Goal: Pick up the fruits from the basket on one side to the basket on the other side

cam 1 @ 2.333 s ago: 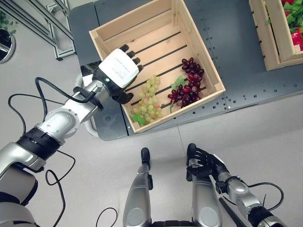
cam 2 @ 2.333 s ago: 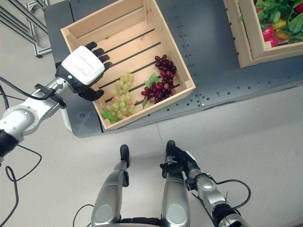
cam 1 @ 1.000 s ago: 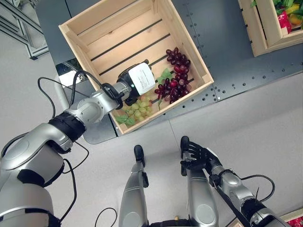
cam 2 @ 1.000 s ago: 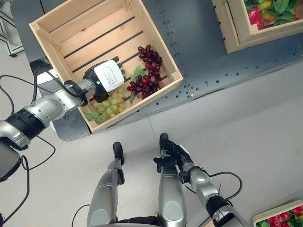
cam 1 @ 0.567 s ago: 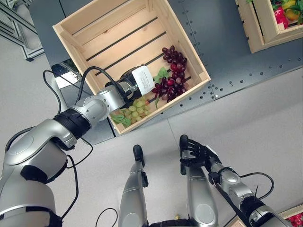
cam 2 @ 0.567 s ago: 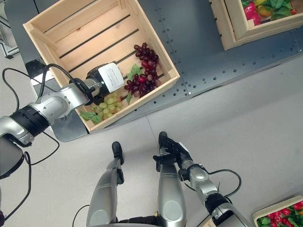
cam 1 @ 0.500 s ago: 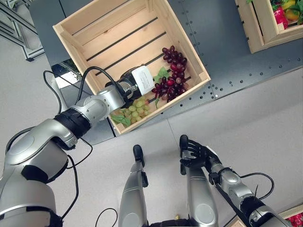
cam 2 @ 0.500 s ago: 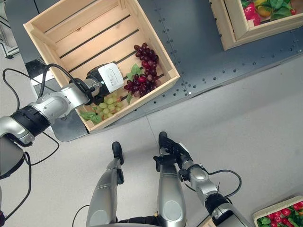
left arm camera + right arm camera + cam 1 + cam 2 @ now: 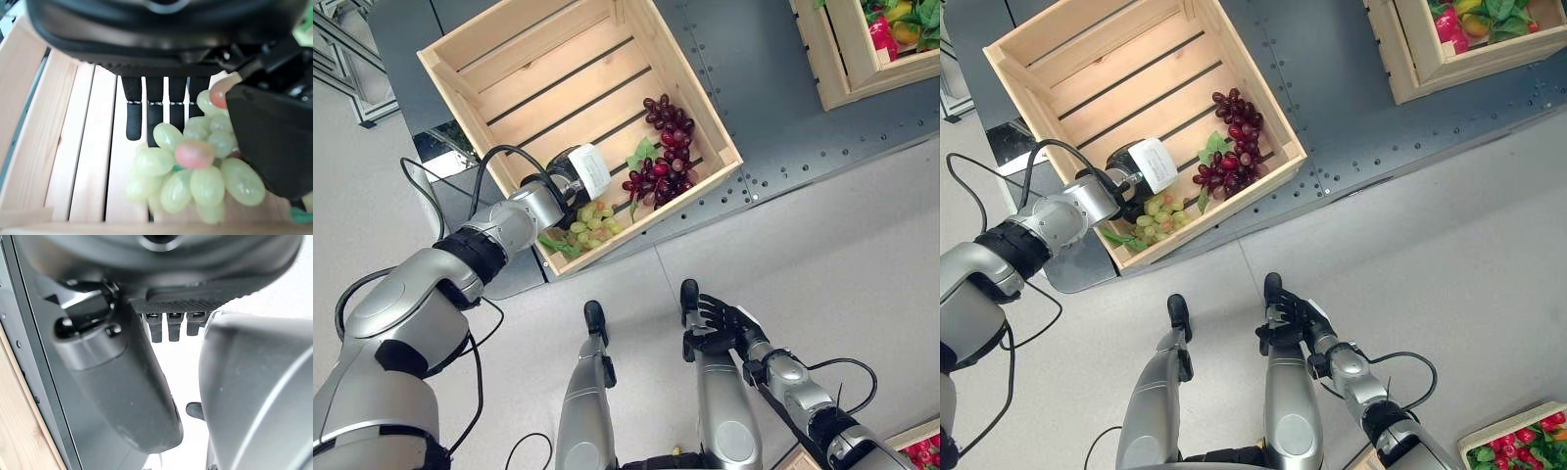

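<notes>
A wooden crate (image 9: pixel 695 78) on the left holds a bunch of green grapes (image 9: pixel 590 223) near its front wall and a bunch of red grapes (image 9: pixel 666 166) beside it. My left hand (image 9: pixel 576 176) is down inside the crate, right at the green grapes. In the left wrist view its fingers (image 9: pixel 156 107) reach straight toward the slatted floor. The green grapes (image 9: pixel 195 171) lie between them and the thumb (image 9: pixel 264 132), which touches the bunch. My right hand (image 9: pixel 724 323) hangs low with relaxed, spread fingers and holds nothing.
A second wooden crate (image 9: pixel 1469 76) with red, yellow and leafy produce stands at the far right on the dark metal table (image 9: pixel 783 137). Another crate (image 9: pixel 1518 436) of red fruit sits on the floor at the lower right. A metal frame (image 9: pixel 352 49) stands at the far left.
My left hand came down from above the crate's left wall into the crate and onto the green grapes. The camera view shifted as well. The right hand stayed low.
</notes>
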